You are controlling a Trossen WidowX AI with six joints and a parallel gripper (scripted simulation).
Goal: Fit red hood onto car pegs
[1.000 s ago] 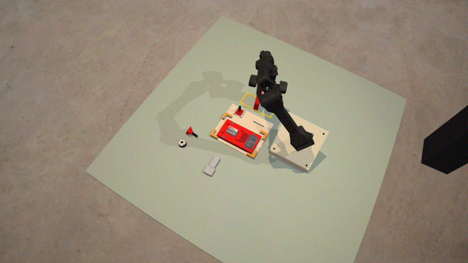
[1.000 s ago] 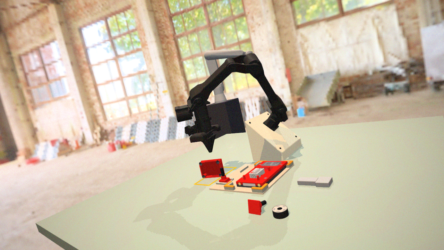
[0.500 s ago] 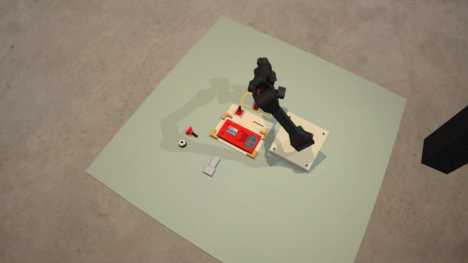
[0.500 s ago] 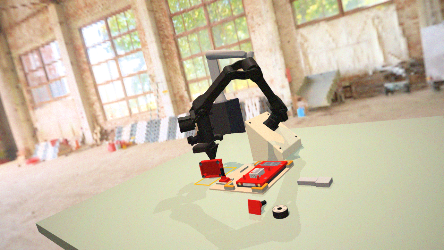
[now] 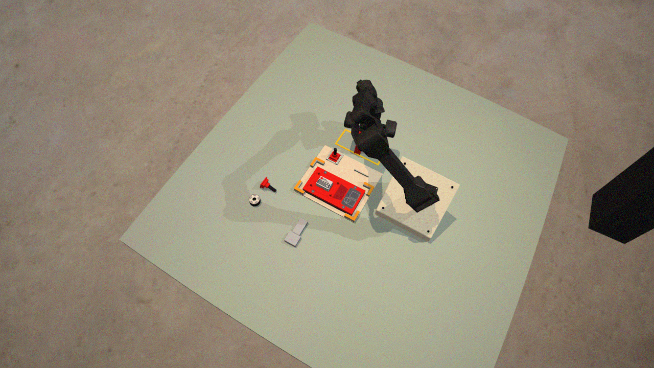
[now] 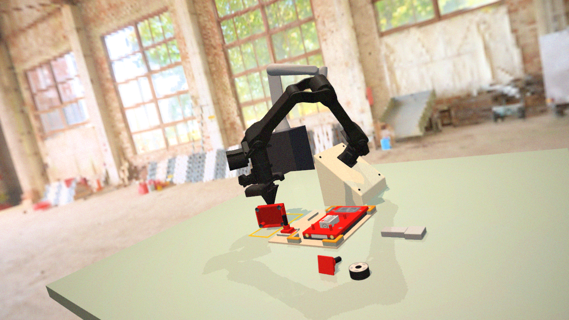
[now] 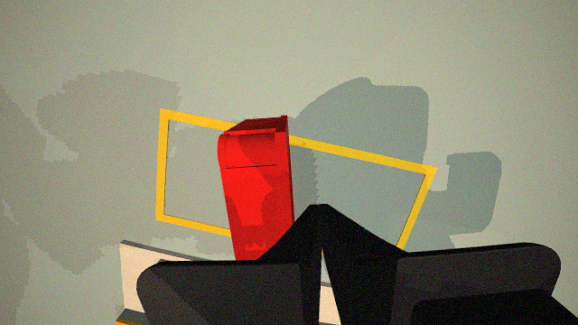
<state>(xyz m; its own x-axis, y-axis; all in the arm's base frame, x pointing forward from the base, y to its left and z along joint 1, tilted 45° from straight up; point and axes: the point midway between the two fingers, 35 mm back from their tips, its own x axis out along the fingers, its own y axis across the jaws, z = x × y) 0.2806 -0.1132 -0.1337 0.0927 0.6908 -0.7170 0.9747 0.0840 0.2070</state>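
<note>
I am hovering my pincer (image 6: pixel 273 198), fingers pressed fully together and gripping nothing, just above the hood (image 6: pixel 270 214), which is standing on edge inside the yellow outline (image 7: pixel 161 167) beside the jig (image 5: pixel 361 171) holding the chassis (image 5: pixel 332 188).

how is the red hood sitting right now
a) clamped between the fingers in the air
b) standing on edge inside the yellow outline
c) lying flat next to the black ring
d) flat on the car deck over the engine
b: the hood stands upright on its edge within the yellow outline, with the shut gripper just above its top edge and nothing between the fingers.
</note>
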